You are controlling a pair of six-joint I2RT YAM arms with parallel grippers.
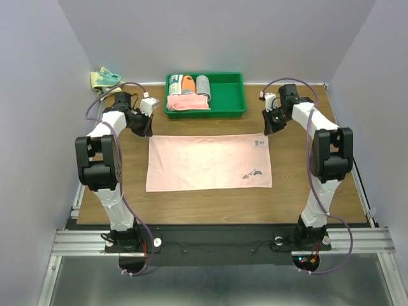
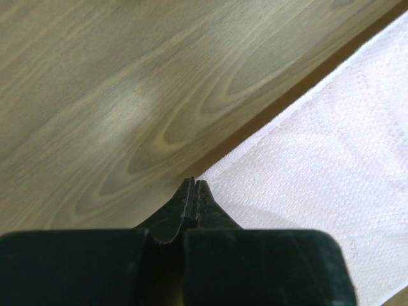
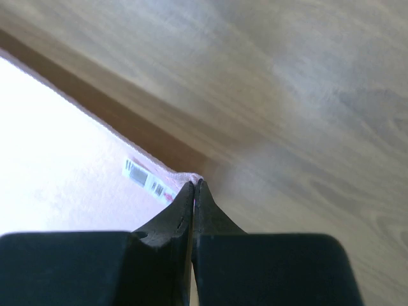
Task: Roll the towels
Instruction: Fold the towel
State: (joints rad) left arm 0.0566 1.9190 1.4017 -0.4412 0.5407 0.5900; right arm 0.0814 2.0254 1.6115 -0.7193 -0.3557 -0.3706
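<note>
- Look by the far-left corner of the table [image 1: 210, 201] first. The yellow-green towel [image 1: 105, 78] sits there in a little heap, well apart from both arms. You are not working on it now.
- Your left gripper [image 1: 148, 131] is at the far-left corner of the pink towel [image 1: 207, 162]. Its two fingers are pressed together. In the left wrist view the tips [image 2: 194, 185] meet right at the point of the cloth [image 2: 331, 159] and touch it. You cannot tell if any cloth is caught between them.
- The pink towel lies flat in the middle of the table. Its long side runs left to right, from one arm to the other. A small dark mark [image 1: 253, 173] sits near its near-right corner.
- Behind the towel, at the far edge of the table, is a green tray [image 1: 205, 114] with rolled towels inside. It does not touch the pink towel.
- Your right gripper [image 1: 268, 129] is at the far-right corner of the pink towel, just beside a white label [image 3: 148, 180]. Its fingers are pressed together too. The right wrist view shows a little bump of pink cloth at the tips [image 3: 193, 186], so it looks like it is pinching that corner.
- Each arm is nearest its own far corner, and all the rest of the towel lies toward you. I think the next move is to bring both corners toward the near edge together, so the far edge stays straight.
</note>
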